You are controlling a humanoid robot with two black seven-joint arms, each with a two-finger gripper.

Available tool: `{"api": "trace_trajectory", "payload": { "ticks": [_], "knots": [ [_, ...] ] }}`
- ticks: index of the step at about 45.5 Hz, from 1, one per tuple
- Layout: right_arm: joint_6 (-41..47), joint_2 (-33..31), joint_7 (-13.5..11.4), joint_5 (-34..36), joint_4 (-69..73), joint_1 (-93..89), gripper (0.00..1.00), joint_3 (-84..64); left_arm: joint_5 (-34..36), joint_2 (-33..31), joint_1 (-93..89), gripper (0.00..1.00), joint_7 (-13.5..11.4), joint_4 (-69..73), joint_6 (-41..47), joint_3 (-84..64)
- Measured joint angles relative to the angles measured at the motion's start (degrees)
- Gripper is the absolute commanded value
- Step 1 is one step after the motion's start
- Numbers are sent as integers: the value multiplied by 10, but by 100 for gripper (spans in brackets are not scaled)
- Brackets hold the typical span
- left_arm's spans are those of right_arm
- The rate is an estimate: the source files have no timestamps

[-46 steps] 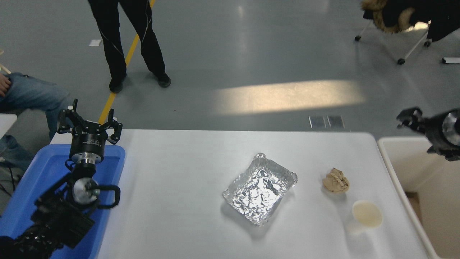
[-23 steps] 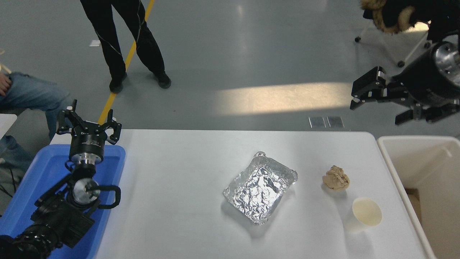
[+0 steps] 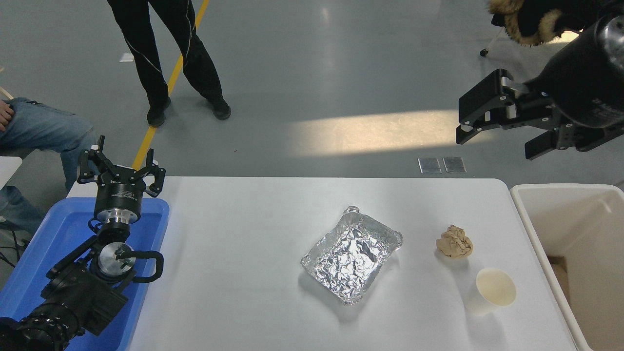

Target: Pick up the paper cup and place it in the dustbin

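White paper cup upright at lower right, right gripper high above it, empty

White paper cup [image 3: 496, 290] stands upright on the white table [image 3: 253, 253], lower right of frame, mouth up, cream inside showing, so its long axis runs vertical. Crumpled brown paper ball [image 3: 454, 242] sits near it, toward upper left, apart from it. Crinkled foil tray [image 3: 352, 253] lies at centre, well apart.

Right gripper [image 3: 497, 134] hangs at upper right of frame, beyond the table's far edge, jaws spread, nothing between them. Cup lies straight down-frame from the jaws, well apart. Right arm is clearly the nearer one.

Left gripper [image 3: 120, 168] is parked at lower left over the blue plastic tray [image 3: 48, 243], fingers splayed and empty, far across the table from the cup.

Dustbin [image 3: 529, 207], cream-white tub, sits just off the table's right edge, near the cup; its rim lies to the cup's right.

Judgement: reach step not yet done. Next move likely calls for bringing the jaws down-frame to the cup, then a short carry right over the rim. Room is open left and below the cup; paper ball crowds the upper-left side, table's right edge and bin rim are close. Thin cup could crush or tip.

Person's legs [image 3: 165, 58] at upper left; seated person [image 3: 39, 129] at left edge.
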Motion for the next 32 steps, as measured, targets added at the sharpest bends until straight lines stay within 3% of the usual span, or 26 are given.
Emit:
{"api": "trace_trajectory", "payload": {
  "ticks": [17, 32],
  "knots": [
    [-93, -96, -1, -56, -40, -225, 90, -74, 0, 0, 0, 99, 0, 1, 0, 0],
    [-230, -174, 0, -63, -95, -480, 91, 21, 0, 0, 0, 99, 0, 0, 0, 0]
  ]
}}
